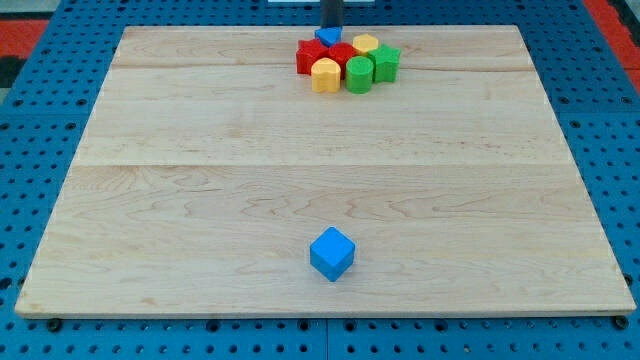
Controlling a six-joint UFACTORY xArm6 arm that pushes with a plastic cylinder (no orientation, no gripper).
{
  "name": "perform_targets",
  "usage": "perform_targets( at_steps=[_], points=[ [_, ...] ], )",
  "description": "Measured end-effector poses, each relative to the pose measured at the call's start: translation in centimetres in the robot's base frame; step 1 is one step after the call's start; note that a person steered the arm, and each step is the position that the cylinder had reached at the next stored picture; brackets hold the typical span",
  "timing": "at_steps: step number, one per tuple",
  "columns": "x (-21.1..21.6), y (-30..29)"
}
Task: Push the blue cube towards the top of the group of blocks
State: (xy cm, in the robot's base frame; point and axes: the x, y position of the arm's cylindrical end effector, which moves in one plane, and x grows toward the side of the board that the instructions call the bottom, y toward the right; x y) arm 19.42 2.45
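The blue cube (332, 253) sits alone near the view's bottom, a little right of centre on the wooden board (200, 200). The group of blocks lies at the view's top centre: a small blue block (327, 36), two red blocks (311, 56) (341, 53), two yellow blocks (366, 44) (325, 75) and two green blocks (359, 73) (386, 62), all packed together. My tip (331, 27) stands at the view's top edge, right behind the small blue block and far above the blue cube. Only the rod's lower part shows.
The board rests on a blue perforated table (40, 200) that surrounds it on all sides. A red area (25, 25) shows at the view's top left corner and another at the top right.
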Motion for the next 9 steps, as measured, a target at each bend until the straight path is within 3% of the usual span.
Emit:
perform_targets(
  at_steps=[1, 4, 5, 7, 8, 9],
  points=[
    [-0.2, 6.2],
    [-0.2, 10.7],
    [4.4, 17.2],
    [30.7, 19.4],
    [40.8, 17.6],
    [42.3, 14.2]
  ],
)
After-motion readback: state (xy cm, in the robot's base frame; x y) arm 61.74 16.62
